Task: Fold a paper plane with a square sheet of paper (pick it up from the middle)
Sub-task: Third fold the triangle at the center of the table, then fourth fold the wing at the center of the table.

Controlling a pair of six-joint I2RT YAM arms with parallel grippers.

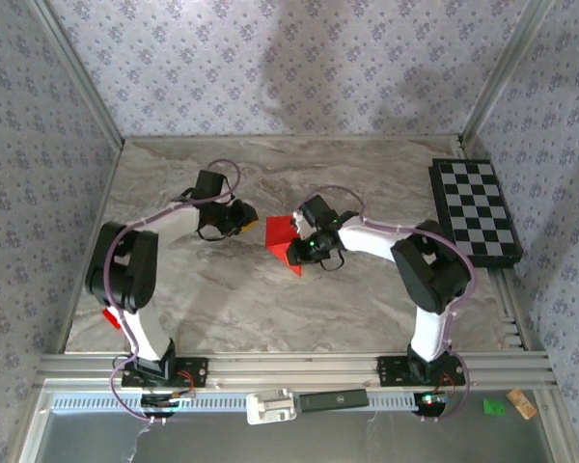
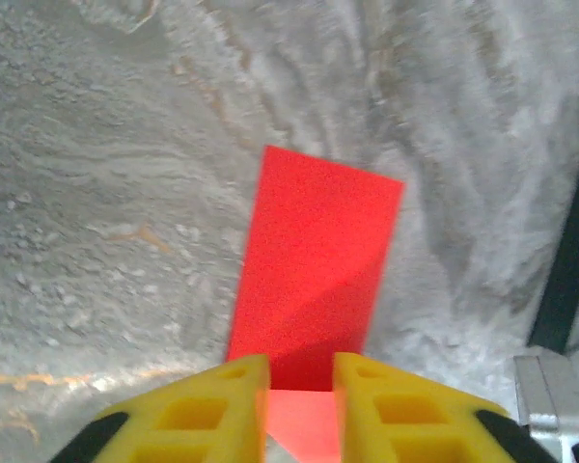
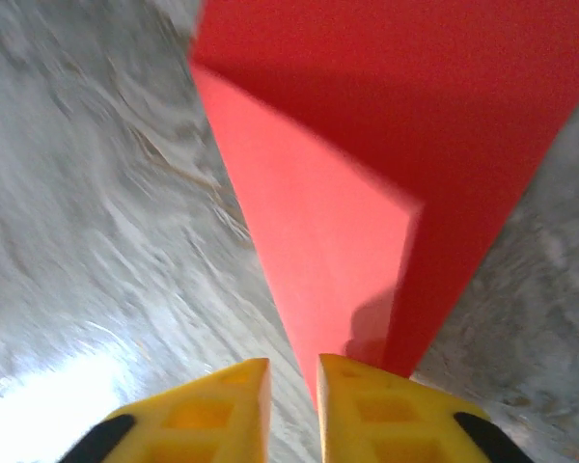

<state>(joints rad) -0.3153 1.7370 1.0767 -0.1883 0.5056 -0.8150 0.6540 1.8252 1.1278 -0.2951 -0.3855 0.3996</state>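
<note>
sheet: red, creased
left gripper: sheet's 10 o'clock; jaws narrowly parted, nothing between
right gripper: 4 o'clock; jaws narrowly parted

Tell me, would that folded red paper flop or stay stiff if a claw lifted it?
Probably floppy and light: the red paper looks thin, and one flap seems to stand off the layer beneath. Its creases may stiffen it. Pushed, it would likely slide on the smooth table, not tip.
</note>
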